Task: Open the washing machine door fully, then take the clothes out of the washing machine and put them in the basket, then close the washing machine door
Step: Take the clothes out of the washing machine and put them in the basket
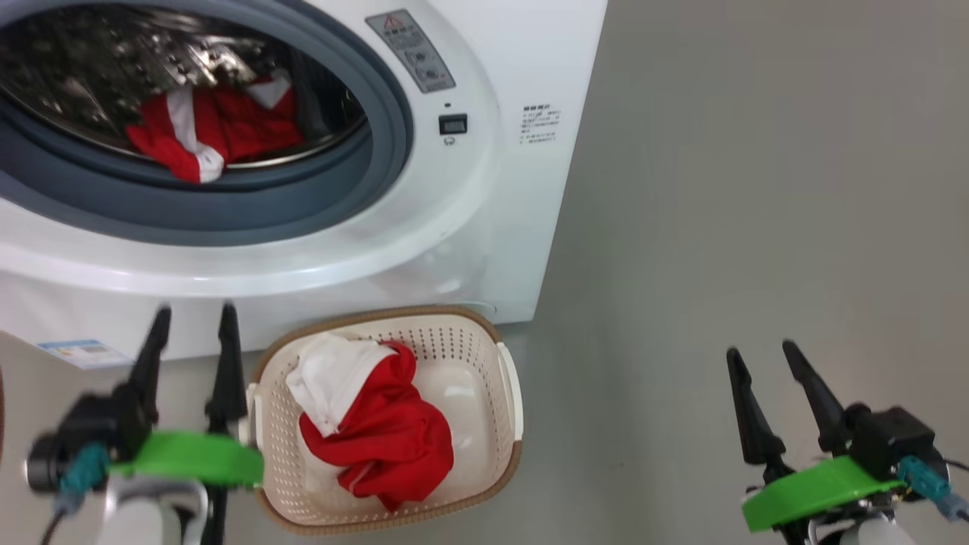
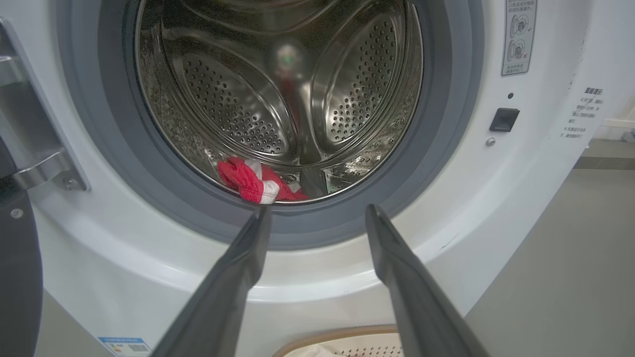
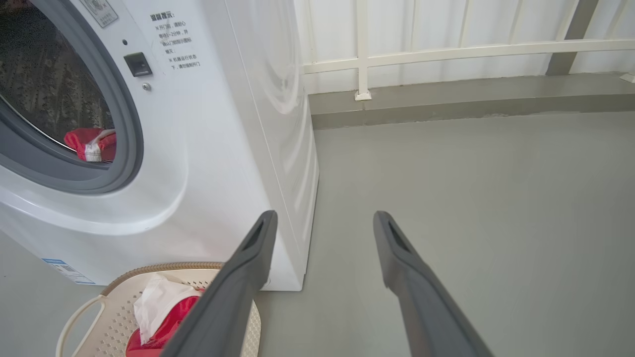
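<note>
Washing machine: white front-loader, far left. Its mouth is uncovered, with the grey ring and steel drum exposed.
Door: swung out to the left; its dark edge and metal hinge are seen there.
Floor: grey, stretching right.
Basket: cream, on the floor just in front of the machine, toward its right corner.
Clothes: one red-and-white garment is bundled in the basket. Another red garment lies inside the machine at the drum's near lip.
Left gripper: near left, just beside the basket, fingers spread apart, nothing between them.
Right gripper: near right, well apart from the basket, over bare floor, fingers likewise released and empty.
</note>
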